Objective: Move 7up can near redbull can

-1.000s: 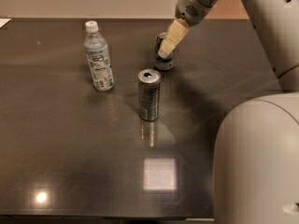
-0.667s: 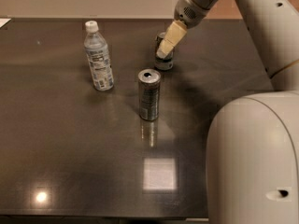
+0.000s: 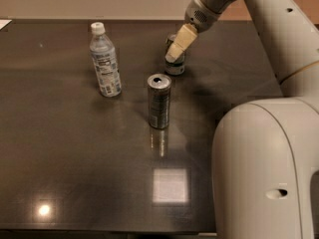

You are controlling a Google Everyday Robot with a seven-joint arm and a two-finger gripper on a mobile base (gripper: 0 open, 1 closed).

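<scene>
Three containers stand on a dark table [image 3: 60, 148]: redbull can [image 3: 159, 102] central, water bottle [image 3: 105, 62] at its 10 o'clock, 7up can [image 3: 175, 69] near at 1 o'clock beneath the gripper [image 3: 173, 59], which is open.

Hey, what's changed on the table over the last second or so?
Very little. The bulky near part of the arm has swung slightly left in the view. The gripper stays down at the 7up can, which hasn't shifted, and nothing was visibly picked up or released. The redbull can and the plastic bottle stand where they were.
</scene>
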